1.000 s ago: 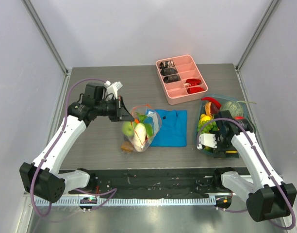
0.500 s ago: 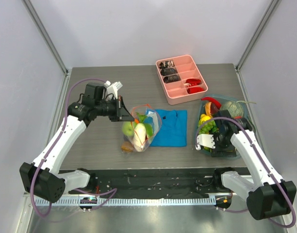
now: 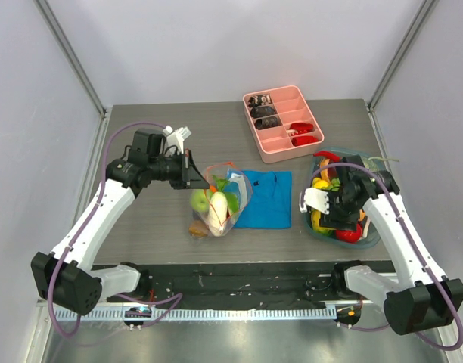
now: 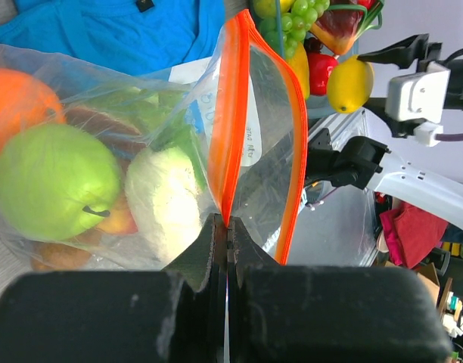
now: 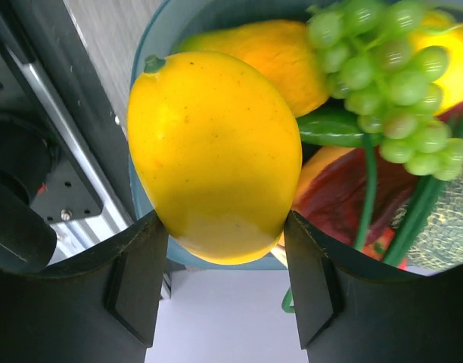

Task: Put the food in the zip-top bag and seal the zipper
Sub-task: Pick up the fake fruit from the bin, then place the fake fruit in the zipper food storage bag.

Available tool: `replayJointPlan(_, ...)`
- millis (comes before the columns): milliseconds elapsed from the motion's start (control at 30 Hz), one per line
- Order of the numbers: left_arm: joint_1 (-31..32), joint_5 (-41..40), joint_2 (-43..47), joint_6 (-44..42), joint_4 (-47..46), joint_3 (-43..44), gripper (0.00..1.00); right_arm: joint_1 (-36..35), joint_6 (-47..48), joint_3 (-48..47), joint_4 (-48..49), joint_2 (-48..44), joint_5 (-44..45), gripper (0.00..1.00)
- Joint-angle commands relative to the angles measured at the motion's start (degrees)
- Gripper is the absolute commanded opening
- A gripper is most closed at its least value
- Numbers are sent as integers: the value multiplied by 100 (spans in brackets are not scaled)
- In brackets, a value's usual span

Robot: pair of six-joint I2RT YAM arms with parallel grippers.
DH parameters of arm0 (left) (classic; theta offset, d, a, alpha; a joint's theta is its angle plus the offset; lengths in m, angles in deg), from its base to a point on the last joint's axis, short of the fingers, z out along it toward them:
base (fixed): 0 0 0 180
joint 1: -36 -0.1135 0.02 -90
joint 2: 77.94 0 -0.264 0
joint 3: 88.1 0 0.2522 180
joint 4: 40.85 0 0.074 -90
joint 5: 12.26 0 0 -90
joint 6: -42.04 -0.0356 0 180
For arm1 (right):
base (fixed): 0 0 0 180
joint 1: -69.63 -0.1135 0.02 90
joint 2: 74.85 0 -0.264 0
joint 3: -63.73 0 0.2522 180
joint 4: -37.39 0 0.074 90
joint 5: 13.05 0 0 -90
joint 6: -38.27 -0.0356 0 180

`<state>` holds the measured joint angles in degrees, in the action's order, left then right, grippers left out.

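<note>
Yellow and glossy, the fruit [image 5: 216, 151] in the right gripper [image 5: 225, 227] is the first worry. The fingers [image 5: 137, 280] press on it from either side, but only around its narrow lower end, with the heavy part beyond them. On so slick a skin that hold could slide on the way across, and the fruit would drop back into the blue bowl [image 5: 216, 11] at the right edge of the tabletop, or roll free.

The zip-top bag [image 3: 220, 200] sits mid-tabletop toward the near edge, just left of the blue cloth [image 3: 265, 198]. The left gripper [image 4: 226, 227] has its fingers shut tight on the middle of one zipper lip, holding that lip up. The other orange lip stands well apart, so the mouth is wide open, held from one side.

A fruit this broad may catch on the free lip and push it shut. It may also tug the thin strip out of the pinch, so that the bag slumps.

The bag is already crowded with a green apple [image 4: 54, 181], a white piece [image 4: 167, 200] and an orange [image 4: 20, 94]. More bulk could keep the strips from meeting at sealing.
</note>
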<state>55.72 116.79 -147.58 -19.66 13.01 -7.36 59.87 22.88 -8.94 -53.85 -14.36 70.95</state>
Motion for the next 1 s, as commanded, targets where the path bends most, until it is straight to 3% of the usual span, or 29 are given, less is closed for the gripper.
replayJointPlan(0, -30, 15, 39, 18, -213, 34, 0, -44, -587, -629, -875, 199, -778, 11)
replayJointPlan(133, -30, 50, 39, 124, -301, -18, 0, -44, -1543, -1838, -857, 673, -1630, 11)
replayJointPlan(267, -39, 94, 21, 194, -318, 43, 0, -35, -3387, -3422, -595, 1569, -2799, 11)
replayJointPlan(400, -39, 138, 13, 343, -362, 78, 0, -44, -6142, -4391, 248, 2256, -3942, 7)
replayJointPlan(467, -39, 191, 21, 440, -467, 70, 0, -113, -7209, -4121, 1476, 2275, -4444, 4)
replayJointPlan(500, -39, 208, 21, 484, -520, 26, 0, -253, -8285, -3928, 1950, 2240, -4454, 1)
replayJointPlan(533, -39, 217, 13, 589, -564, 26, 0, -368, -8687, -3569, 2799, 2196, -4454, 1)
replayJointPlan(600, -48, 235, 13, 624, -564, 26, 0, -631, -9513, -3155, 3473, 2072, -4410, 1)
replayJointPlan(733, -74, 217, 109, 704, -591, -9, 0, -1570, -10201, -2731, 4239, 2116, -4138, 1)
replayJointPlan(967, -109, 209, 136, 844, -687, -80, 0, -2100, -10501, -2160, 4399, 2353, -3857, 1)
